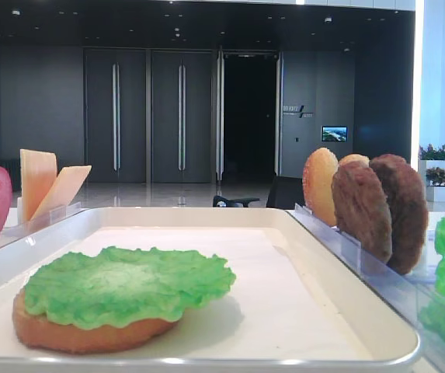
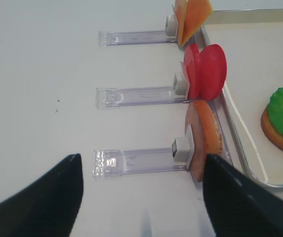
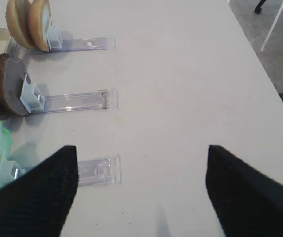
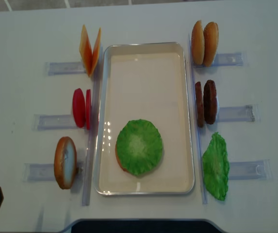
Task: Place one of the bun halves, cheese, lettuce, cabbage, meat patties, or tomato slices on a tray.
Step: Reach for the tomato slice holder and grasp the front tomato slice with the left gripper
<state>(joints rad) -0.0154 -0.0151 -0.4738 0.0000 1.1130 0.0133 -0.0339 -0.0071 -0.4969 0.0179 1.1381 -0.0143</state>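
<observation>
The white tray [image 4: 189,121] lies mid-table. In its near half a lettuce [image 4: 139,146] leaf covers a bun half [image 1: 82,336]. Left of the tray stand cheese [image 4: 90,50], tomato slices [image 4: 82,108] and a bun half [image 4: 65,162]. On the right are bun halves [image 4: 204,42], meat patties [image 4: 205,102] and another lettuce leaf [image 4: 216,166]. Cabbage is out of view. My left gripper [image 2: 142,163] hangs open over bare table just short of the near-left bun half [image 2: 205,138], holding nothing. My right gripper [image 3: 142,150] is open and empty beside the near-right rack [image 3: 99,170].
Clear plastic racks [image 4: 49,121] run outward from each stack on both sides of the tray. The table's right edge [image 3: 260,54] drops to a floor with chair legs beyond. A dark base [image 4: 139,225] sits at the near table edge.
</observation>
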